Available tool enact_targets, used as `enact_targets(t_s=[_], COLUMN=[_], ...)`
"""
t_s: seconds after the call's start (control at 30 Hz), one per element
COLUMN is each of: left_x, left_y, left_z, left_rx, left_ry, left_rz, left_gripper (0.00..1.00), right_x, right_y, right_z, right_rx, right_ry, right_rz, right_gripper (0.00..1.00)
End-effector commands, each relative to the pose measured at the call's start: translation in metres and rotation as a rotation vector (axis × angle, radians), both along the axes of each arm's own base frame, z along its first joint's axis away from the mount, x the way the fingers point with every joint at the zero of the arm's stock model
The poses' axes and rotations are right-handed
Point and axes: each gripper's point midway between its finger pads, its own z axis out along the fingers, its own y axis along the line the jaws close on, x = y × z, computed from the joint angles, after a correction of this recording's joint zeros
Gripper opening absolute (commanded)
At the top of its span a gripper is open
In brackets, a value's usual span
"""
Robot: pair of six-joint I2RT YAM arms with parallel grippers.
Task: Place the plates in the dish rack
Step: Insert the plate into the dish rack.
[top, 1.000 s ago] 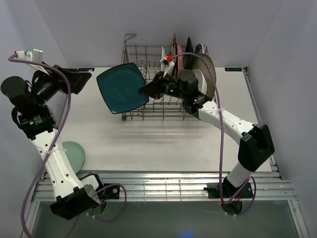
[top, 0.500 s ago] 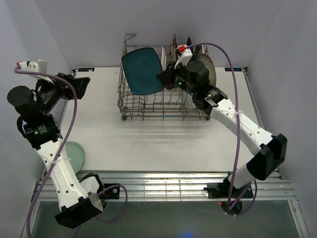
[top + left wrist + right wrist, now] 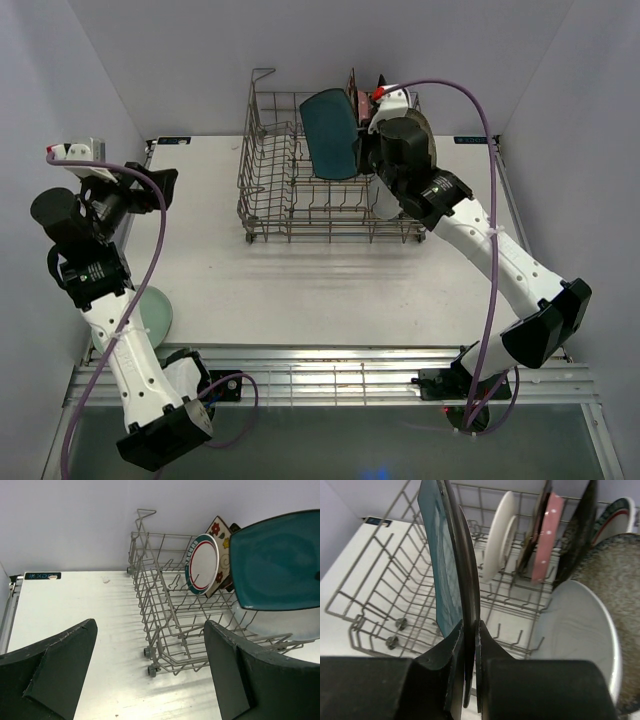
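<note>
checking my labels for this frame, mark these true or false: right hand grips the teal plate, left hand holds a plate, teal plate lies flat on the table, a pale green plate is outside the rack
1. The right hand is shut on the teal plate. True.
2. The left hand holds a plate. False: it is open and empty, off to the left of the dish rack.
3. The teal plate lies flat on the table. False: it is held on edge at the dish rack, beside the plates already standing there.
4. A pale green plate is outside the rack. True: it lies on the table by the left arm.
</note>
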Motion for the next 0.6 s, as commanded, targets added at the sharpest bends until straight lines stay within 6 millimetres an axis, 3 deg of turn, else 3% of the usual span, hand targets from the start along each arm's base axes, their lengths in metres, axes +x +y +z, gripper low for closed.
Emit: enact_targets(t_s=[0.0,0.23,0.47,0.57], left_x=[0.005,0.009,0.012,0.013], left_y=[0.011,0.018,0.029,0.029], left_z=[-0.017,-0.047,-0.073,-0.084], left_rx=[0.032,0.036,0.056,0.051], left_ry=[0.022,0.074,0.106,0.126], left_rz=[0.051,0.071,0.123,0.117], left_gripper=[0.98,0.98,0.98,0.98], right_x=[-0.003,0.009,0.019,0.024], right_y=[-0.045,-0.061,-0.069,-0.069], right_z=[0.112,0.107,0.085,0.063], right_rx=[0.147,0.046,-0.058,-0.141], right_ry=[-0.253,-0.211,-0.123,-0.054], right_rz=[-0.178,-0.294,-0.372,-0.397], right_gripper=[0.08,0.08,0.08,0.08])
